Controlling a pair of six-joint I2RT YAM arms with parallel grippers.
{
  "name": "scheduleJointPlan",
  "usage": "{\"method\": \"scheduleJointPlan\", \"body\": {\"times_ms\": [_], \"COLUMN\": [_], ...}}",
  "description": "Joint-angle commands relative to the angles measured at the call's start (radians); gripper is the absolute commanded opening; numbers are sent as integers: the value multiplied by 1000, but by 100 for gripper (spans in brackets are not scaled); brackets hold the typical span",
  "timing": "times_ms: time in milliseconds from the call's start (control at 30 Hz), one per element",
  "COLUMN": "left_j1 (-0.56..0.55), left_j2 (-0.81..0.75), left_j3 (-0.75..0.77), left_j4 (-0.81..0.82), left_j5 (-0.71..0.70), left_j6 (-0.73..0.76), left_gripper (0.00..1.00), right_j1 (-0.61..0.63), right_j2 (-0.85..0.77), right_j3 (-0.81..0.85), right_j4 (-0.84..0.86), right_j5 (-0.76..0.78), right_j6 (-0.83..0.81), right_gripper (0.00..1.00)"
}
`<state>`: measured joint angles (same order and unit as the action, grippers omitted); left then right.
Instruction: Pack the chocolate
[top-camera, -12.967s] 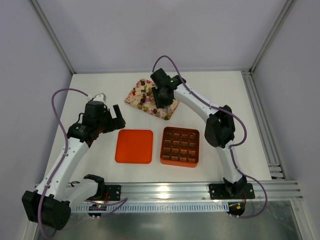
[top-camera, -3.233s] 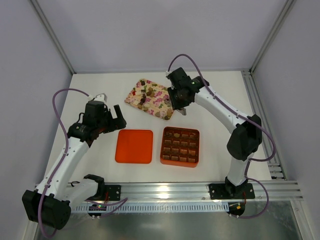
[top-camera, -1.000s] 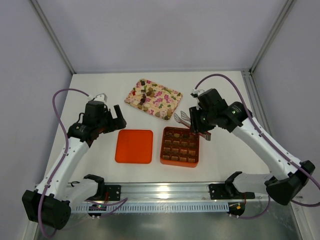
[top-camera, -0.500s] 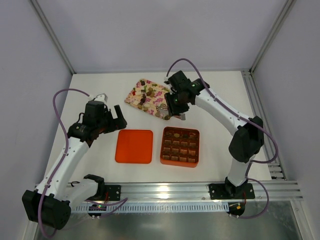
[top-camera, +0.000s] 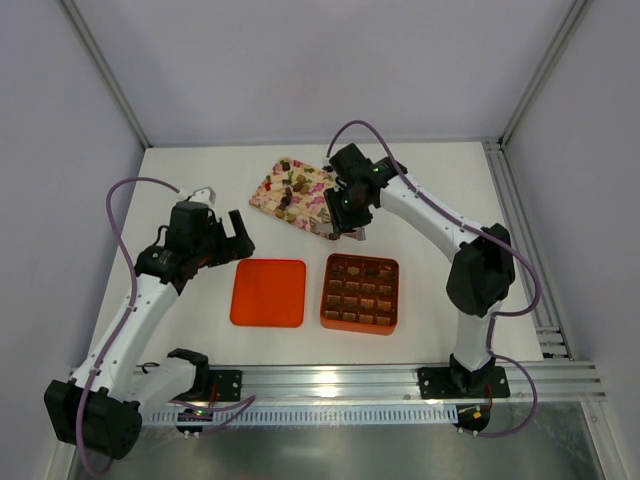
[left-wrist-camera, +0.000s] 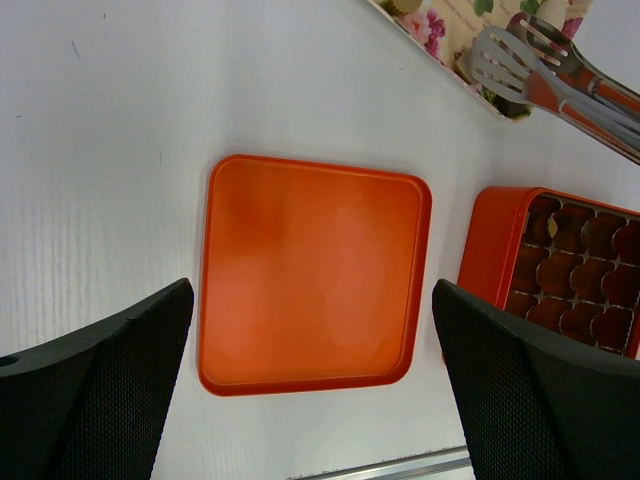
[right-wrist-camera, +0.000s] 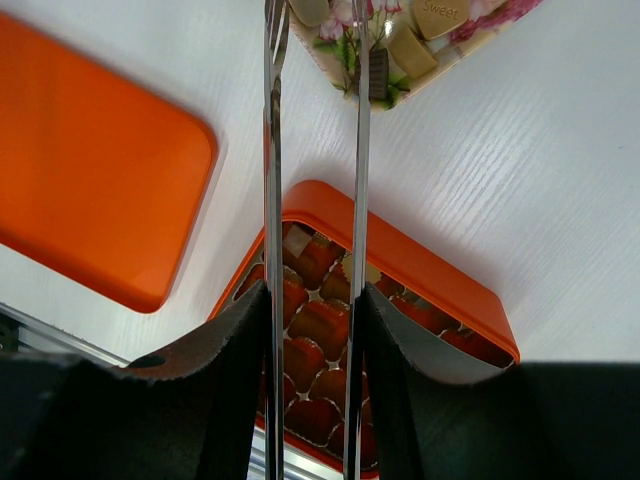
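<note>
Right wrist view: my right gripper (right-wrist-camera: 312, 300) is clamped on the steel tongs (right-wrist-camera: 361, 150), blades slightly apart, tips at the near corner of the pink floral tray (top-camera: 265, 195). Tan and brown chocolate lumps (right-wrist-camera: 410, 55) lie on that tray; others sit in cells of the orange grid box (top-camera: 360, 324). My left gripper (left-wrist-camera: 312, 300) hangs wide open above the flat orange square lid (top-camera: 268, 292).

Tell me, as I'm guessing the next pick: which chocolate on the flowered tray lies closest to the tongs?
The dark brown chocolate at the tray corner, beside one blade of the tongs; the tan chocolates lie further in.
</note>
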<state>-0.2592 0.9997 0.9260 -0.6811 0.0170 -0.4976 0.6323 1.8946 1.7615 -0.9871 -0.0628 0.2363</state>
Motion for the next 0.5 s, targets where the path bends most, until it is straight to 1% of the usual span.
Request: {"method": "scheduleJointPlan", "body": {"times_ms": [0,467], "left_j1": [5,5], "left_j2": [-4,-4], "left_j3": [8,8], "left_j4": [18,20], "left_j5": [11,9], "left_j6": [-4,-4], "left_gripper": [100,100], "right_j1": [7,7], "right_j2": [8,34], "right_j3": [44,23], "right_j4": [28,50], "right_j5": [-14,-22], "right_j6": [-17,-12], "right_gripper": [43,42]}}
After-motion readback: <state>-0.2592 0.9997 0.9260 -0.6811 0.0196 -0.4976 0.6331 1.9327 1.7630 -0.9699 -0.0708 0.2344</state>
